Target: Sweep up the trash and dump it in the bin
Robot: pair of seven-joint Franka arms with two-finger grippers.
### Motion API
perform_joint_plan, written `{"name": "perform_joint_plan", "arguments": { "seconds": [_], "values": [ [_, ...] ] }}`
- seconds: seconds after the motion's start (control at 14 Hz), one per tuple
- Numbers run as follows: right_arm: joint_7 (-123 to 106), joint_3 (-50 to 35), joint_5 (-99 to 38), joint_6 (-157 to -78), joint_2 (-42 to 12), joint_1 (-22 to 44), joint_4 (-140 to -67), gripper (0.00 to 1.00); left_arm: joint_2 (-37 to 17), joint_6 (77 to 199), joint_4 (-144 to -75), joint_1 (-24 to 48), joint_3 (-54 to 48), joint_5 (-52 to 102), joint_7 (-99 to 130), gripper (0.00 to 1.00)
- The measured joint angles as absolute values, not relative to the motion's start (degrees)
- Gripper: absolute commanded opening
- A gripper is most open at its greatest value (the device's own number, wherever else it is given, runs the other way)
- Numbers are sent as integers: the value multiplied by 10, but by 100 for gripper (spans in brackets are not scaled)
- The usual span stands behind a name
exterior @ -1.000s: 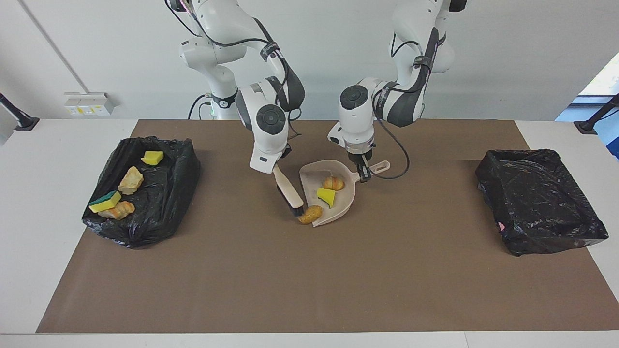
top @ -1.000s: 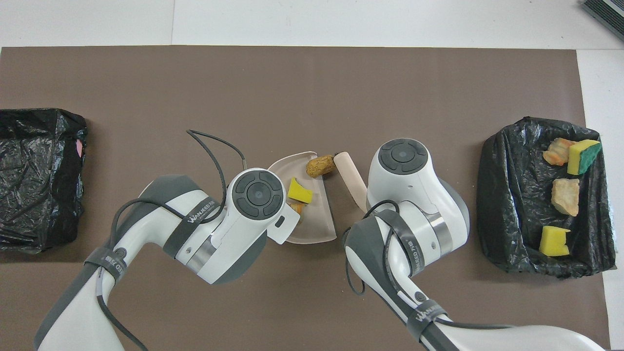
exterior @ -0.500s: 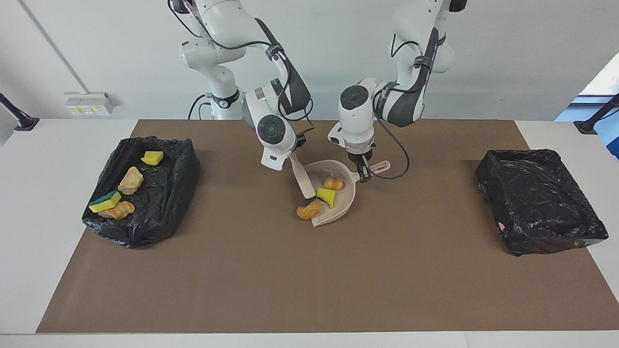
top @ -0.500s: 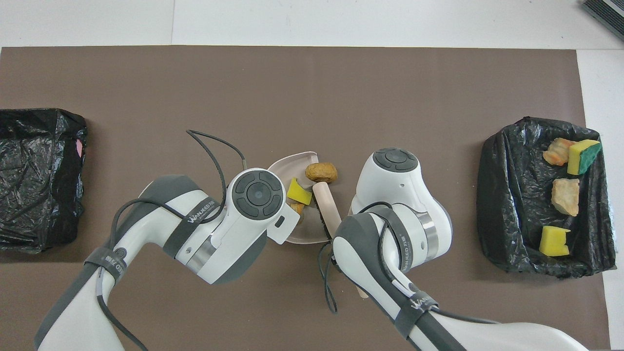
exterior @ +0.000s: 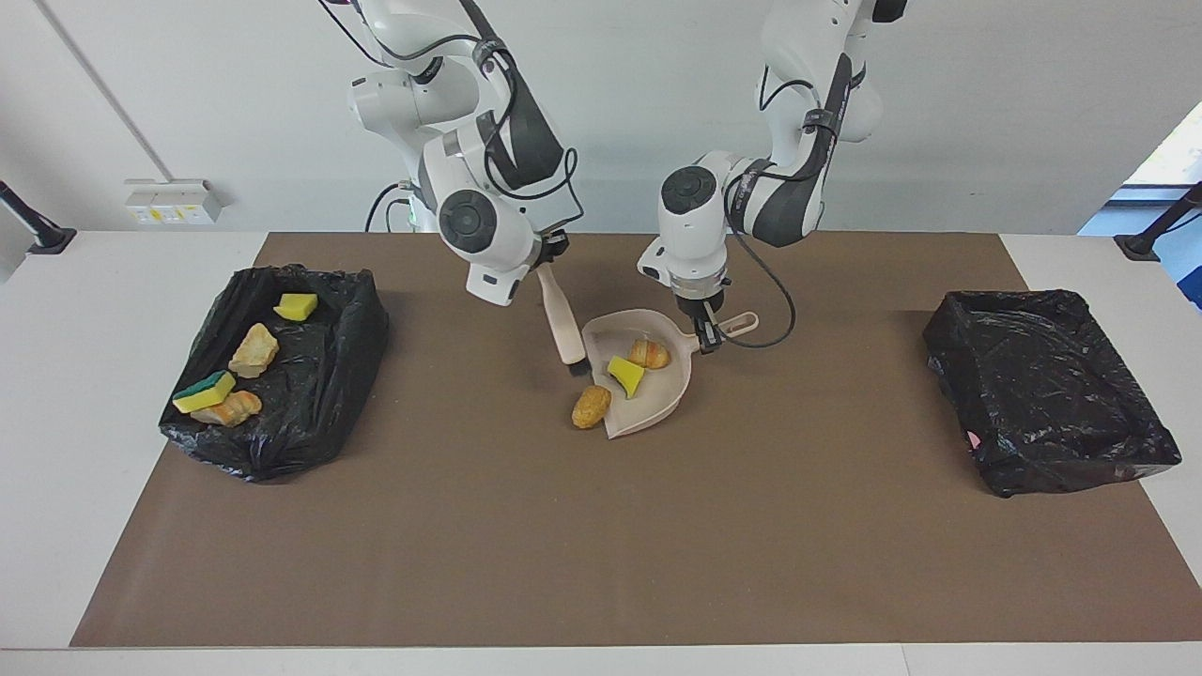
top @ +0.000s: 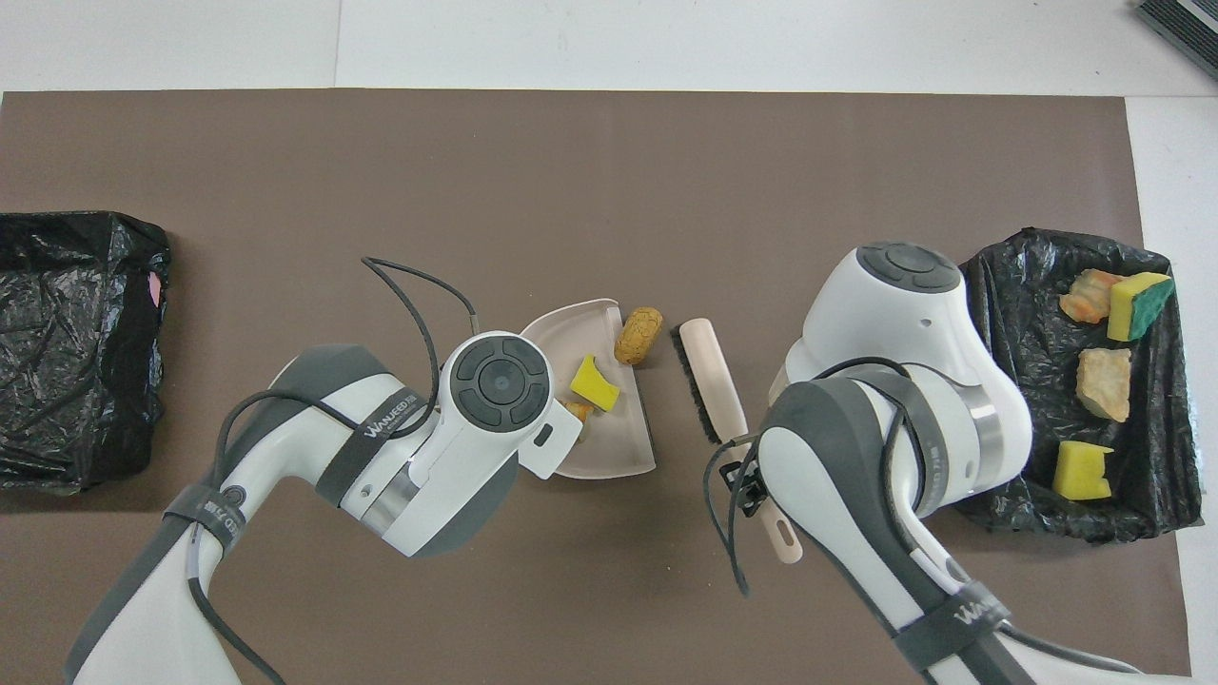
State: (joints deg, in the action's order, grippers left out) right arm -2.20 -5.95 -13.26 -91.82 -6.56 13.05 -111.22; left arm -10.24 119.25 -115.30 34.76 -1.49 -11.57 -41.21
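A beige dustpan (exterior: pixel 657 399) (top: pixel 571 328) lies mid-mat. It holds a yellow sponge chunk (exterior: pixel 624 376) (top: pixel 595 384) and a bread lump (exterior: pixel 648 354). My left gripper (exterior: pixel 706 329) is shut on the dustpan's handle (exterior: pixel 739 324). Another tan lump of trash (exterior: pixel 590 406) (top: pixel 638 335) rests on the mat just outside the pan's open lip. My right gripper (exterior: pixel 549 258) is shut on the brush (exterior: pixel 563 324) (top: pixel 709 381). The brush hangs tilted, bristles down, over the mat beside the pan. In the overhead view the left arm hides its gripper.
A black-lined bin (exterior: pixel 319 376) (top: pixel 1009 381) at the right arm's end holds several trash pieces, among them a green-backed sponge (exterior: pixel 204 391) (top: pixel 1137 304). A second black-lined bin (exterior: pixel 1047 390) (top: pixel 67 342) sits at the left arm's end.
My right arm has lifted the brush off the pan's lip and drawn it toward its own end. The tan lump now lies beside the lip. The left arm and dustpan have stayed put.
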Motion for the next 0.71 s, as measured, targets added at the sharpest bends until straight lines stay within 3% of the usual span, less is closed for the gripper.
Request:
{"name": "perform_joint_plan", "arguments": {
  "seconds": [0.36, 0.71],
  "values": [
    [-17, -60, -68, -977, -145, 126, -1086, 0, -99, 1205, -1166, 347, -14, -116, -412, 0],
    [62, -67, -205, -974, -166, 200, -1087, 0, -98, 1207, -1172, 347, -14, -116, -412, 0]
  ]
}}
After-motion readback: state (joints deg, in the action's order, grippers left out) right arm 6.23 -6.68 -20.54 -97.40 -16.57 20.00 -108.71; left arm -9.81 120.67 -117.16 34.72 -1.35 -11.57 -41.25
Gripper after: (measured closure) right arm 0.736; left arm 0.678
